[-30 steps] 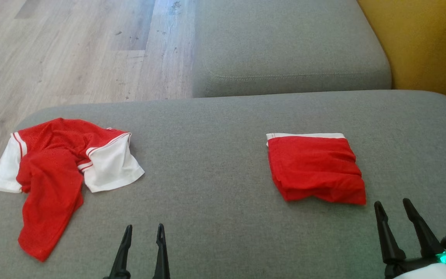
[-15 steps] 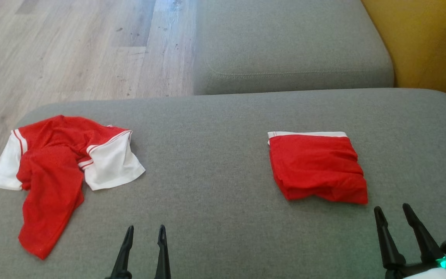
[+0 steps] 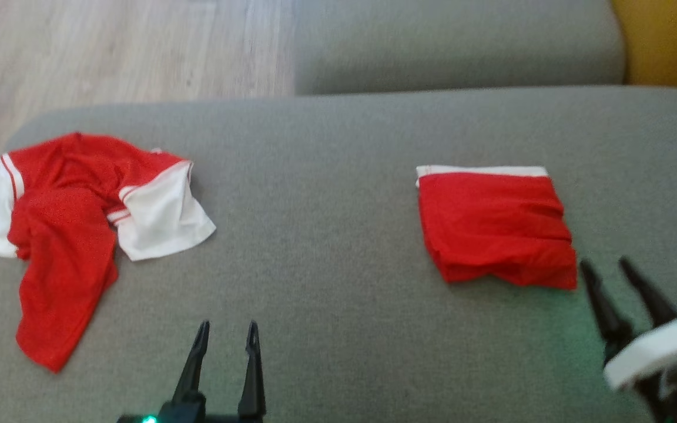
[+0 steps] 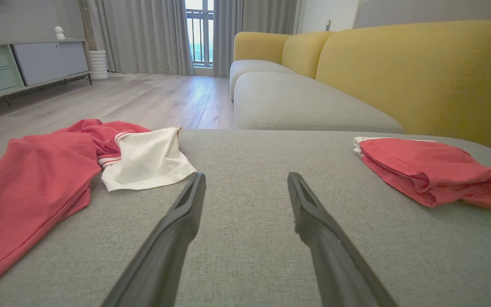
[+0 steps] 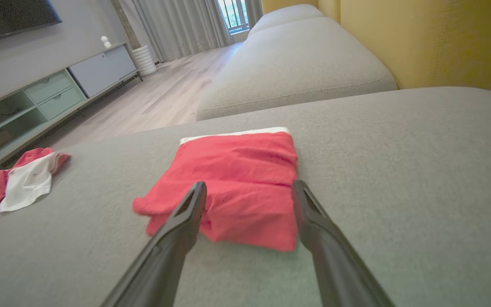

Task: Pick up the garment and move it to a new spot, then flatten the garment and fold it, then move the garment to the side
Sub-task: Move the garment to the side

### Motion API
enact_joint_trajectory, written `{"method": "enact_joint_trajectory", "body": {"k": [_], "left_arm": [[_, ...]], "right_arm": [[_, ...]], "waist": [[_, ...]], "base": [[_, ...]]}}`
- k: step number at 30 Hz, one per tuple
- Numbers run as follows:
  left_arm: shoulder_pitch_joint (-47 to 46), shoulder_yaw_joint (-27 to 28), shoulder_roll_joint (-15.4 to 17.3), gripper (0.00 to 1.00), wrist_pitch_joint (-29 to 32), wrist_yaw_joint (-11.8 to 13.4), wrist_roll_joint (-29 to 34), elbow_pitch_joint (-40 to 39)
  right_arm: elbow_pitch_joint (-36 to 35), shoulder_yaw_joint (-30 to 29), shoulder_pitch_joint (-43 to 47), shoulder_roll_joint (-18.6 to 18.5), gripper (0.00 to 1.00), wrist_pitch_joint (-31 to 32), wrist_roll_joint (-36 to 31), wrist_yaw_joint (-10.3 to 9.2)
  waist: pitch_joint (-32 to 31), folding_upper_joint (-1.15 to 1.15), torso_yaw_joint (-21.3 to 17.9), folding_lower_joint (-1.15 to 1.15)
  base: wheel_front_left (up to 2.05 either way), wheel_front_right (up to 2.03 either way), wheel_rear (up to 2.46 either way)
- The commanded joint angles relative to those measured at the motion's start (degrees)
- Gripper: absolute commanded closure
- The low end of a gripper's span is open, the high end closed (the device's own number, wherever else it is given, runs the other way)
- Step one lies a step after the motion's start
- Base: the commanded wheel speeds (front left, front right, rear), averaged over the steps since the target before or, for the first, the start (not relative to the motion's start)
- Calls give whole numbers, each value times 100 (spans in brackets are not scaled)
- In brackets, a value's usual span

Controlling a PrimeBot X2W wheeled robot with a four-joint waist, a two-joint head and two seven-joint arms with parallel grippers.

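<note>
Left gripper (image 3: 228, 324) and right gripper (image 3: 605, 263) hang wide open, empty, at frame bottom, since crumpled jersey (image 3: 62, 235) at left awaits pickup.

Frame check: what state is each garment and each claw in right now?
red-and-white garment: crumpled, unfolded, on the left of the grey cushion.
red garment: folded, lying on the right.
left claw: open, empty.
right claw: open, empty, by the red garment's near corner.

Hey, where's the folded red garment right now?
In the head view the folded red garment lies on the right side of the grey sofa seat, just ahead of the right pincer, well apart from the crumpled shirt.
</note>
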Motion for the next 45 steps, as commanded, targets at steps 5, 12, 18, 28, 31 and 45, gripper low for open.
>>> {"method": "enact_joint_trajectory", "body": {"k": [5,12,18,28,31,45], "left_arm": [[-641,53,-40,0,-55,-28,38,-189],[-973,1,-43,0,-55,-22,17,-230],[-1167,-98,-43,0,-55,21,-40,-247],[-1325,-168,-44,0,-55,118,-43,-210],[-1371,-176,-44,0,-55,131,-52,-209],[-1624,-144,-44,0,-55,62,27,-279]], "right_arm": [[96,-7,-964,-709,0,1062,1056,42],[333,11,-1531,-1170,0,2094,1943,42],[684,9,-1844,-1280,0,2423,2345,42],[1045,232,-1993,-1151,59,2639,2765,42],[921,286,-2019,-1199,100,2556,2838,42],[979,-110,-2491,-2416,100,1894,2015,42]], "waist": [[647,0,141,-1],[1049,0,285,-1],[1288,0,407,-1],[1453,0,418,-1],[1500,0,378,-1],[2034,0,-132,-1]], "base": [[0,0,0],[0,0,0],[0,0,0],[0,0,0],[0,0,0],[0,0,0]]}}
